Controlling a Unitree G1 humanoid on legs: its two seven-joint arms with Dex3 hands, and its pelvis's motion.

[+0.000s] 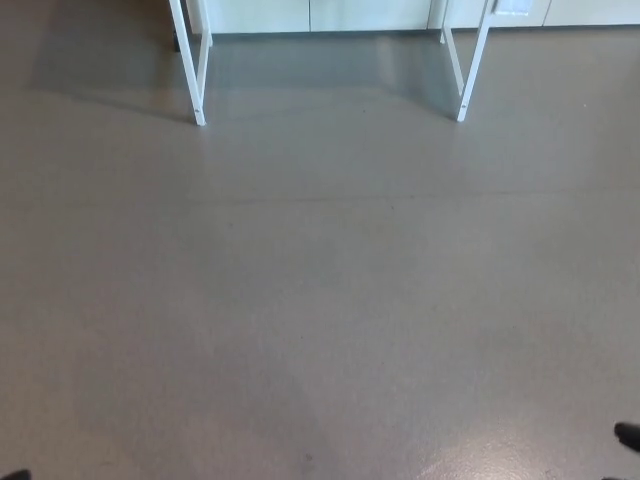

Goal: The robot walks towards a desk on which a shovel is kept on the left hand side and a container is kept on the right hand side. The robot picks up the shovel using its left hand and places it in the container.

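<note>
Grey floor (pixel 320 300) over nearly the whole head view. Far ahead, two white counter legs (pixel 200 70), only their lower parts visible, well apart. Behind them, pale cabinets (pixel 320 14). No readable writing. Shovel and container out of view. Dark tips at bottom corners, unidentifiable; hands' state impossible to tell.

Plain indoor workroom, grey floor (pixel 320 300), white desk legs (pixel 198 70), pale cabinets (pixel 320 14)
</note>
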